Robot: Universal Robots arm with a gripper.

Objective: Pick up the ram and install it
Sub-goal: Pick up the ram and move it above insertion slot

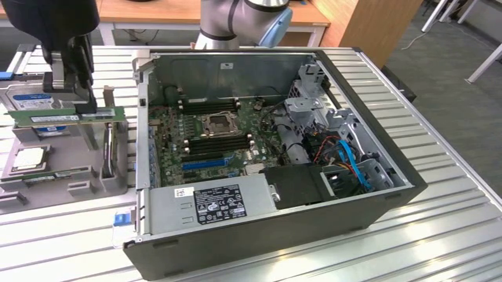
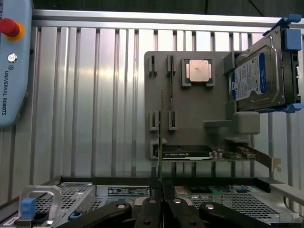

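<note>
Gripper (image 2: 161, 203) — clamped tight on the ram (image 1: 74, 116), a green stick held level over the grey tray (image 2: 190, 109). In the tray: hard drive (image 2: 256, 76), processor chip (image 2: 198, 71). Tray stands on the ribbed counter (image 2: 95, 95) — open computer case (image 1: 274, 238) just beside, to the exterior view's right.

Green ram (image 1: 107, 114), black hand (image 2: 162, 203), grey tray (image 2: 190, 111) — silver hard drive (image 2: 254, 78) with a blue label.
</note>
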